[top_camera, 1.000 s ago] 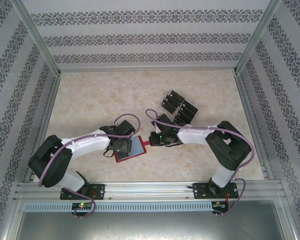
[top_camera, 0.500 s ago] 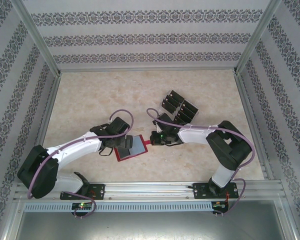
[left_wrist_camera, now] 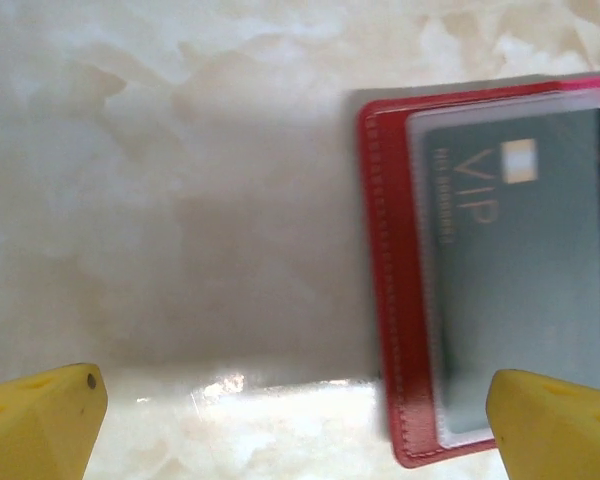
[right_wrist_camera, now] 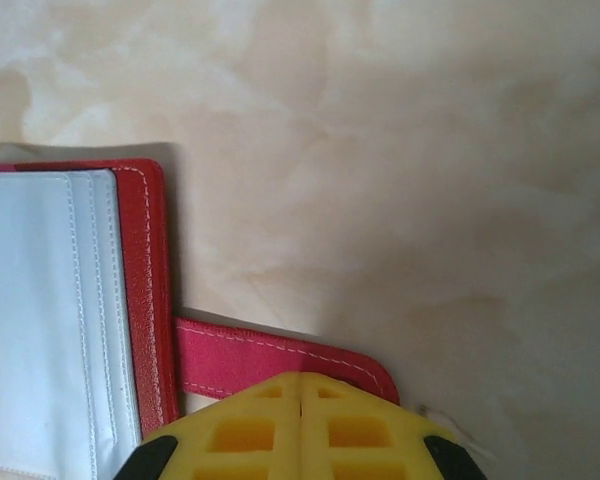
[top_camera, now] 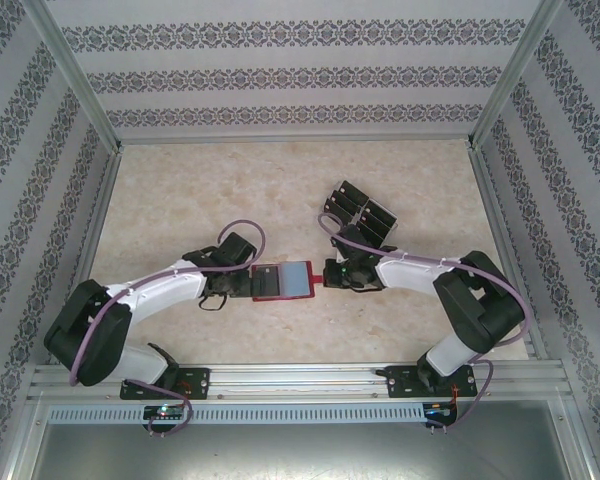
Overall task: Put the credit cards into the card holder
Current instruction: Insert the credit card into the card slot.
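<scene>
One pale marbled table (top_camera: 180, 190) carries everything. Both arms reach inward from the near edge, the left arm (top_camera: 150, 295) and the right arm (top_camera: 430, 275) meeting near the table's middle. A clear tiered rack (top_camera: 342, 192) stands just beyond the right wrist, with the black credit cards (top_camera: 378, 215) in its slots. The card holder (top_camera: 282, 281) lies open and flat between the two grippers, near and left of the rack, its clear window to the left and its pale pocket to the right.

The left gripper (left_wrist_camera: 295, 430) is spread wide, one fingertip over the holder's near-left corner. The right gripper (right_wrist_camera: 300, 420) is clenched, apparently pinching the card holder by its snap tab (right_wrist_camera: 270, 355), though the fingers hide the tab's end. A dark VIP card (left_wrist_camera: 510, 260) sits behind the holder's clear window.
</scene>
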